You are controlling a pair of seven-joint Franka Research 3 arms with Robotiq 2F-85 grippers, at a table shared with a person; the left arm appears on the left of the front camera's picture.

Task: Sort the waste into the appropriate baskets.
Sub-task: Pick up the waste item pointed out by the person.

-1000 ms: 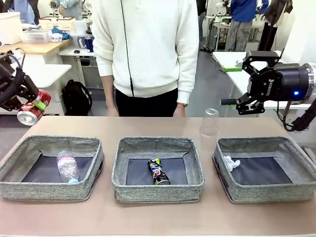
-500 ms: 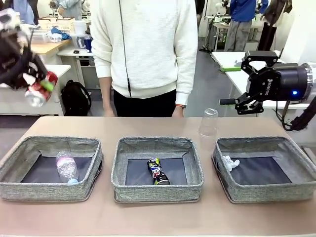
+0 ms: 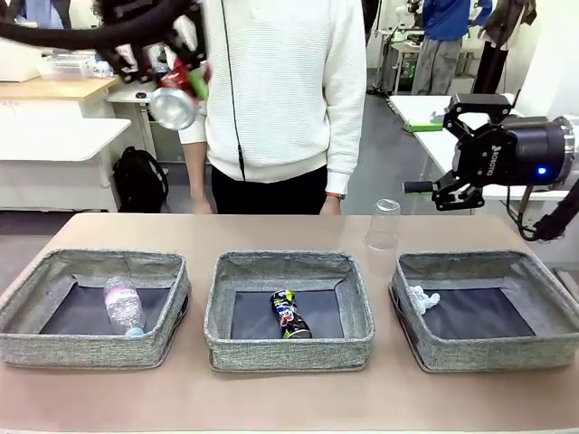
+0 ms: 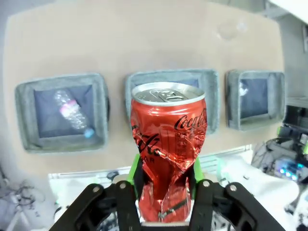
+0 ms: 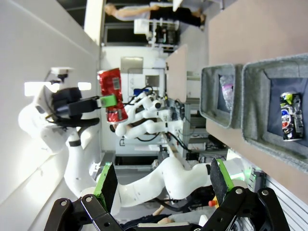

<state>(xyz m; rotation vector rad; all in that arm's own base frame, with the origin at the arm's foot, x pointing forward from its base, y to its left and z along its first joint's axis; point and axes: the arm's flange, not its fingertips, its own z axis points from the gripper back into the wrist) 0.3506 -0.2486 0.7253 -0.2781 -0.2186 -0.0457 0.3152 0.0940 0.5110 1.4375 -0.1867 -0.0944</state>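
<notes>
High above the table's left side, my left gripper (image 3: 185, 83) is shut on the red crushed can (image 3: 175, 101). From the left wrist the can (image 4: 168, 144) stands upright between the green pads (image 4: 135, 169), far above the three baskets. The left basket (image 3: 90, 350) holds the clear bottle (image 3: 124, 306). In the middle basket (image 3: 289, 354) lies the dark crushed can (image 3: 289, 314). The right basket (image 3: 488, 354) contains the paper ball (image 3: 421, 297). A clear cup (image 3: 384, 223) stands upside down on the table behind them. My right gripper (image 3: 443, 149) hovers open and empty at the right, above the right basket's far side.
A person in a white sweater (image 3: 271, 81) stands at the far edge, hands down. Bare table (image 3: 289, 398) runs in front of the baskets and between them. From the right wrist, my open gripper (image 5: 162, 183) looks sideways at the left arm's can (image 5: 111, 94).
My left arm has swung up and to the right with the red can, from the left edge to high near the person. The right arm has stayed still.
</notes>
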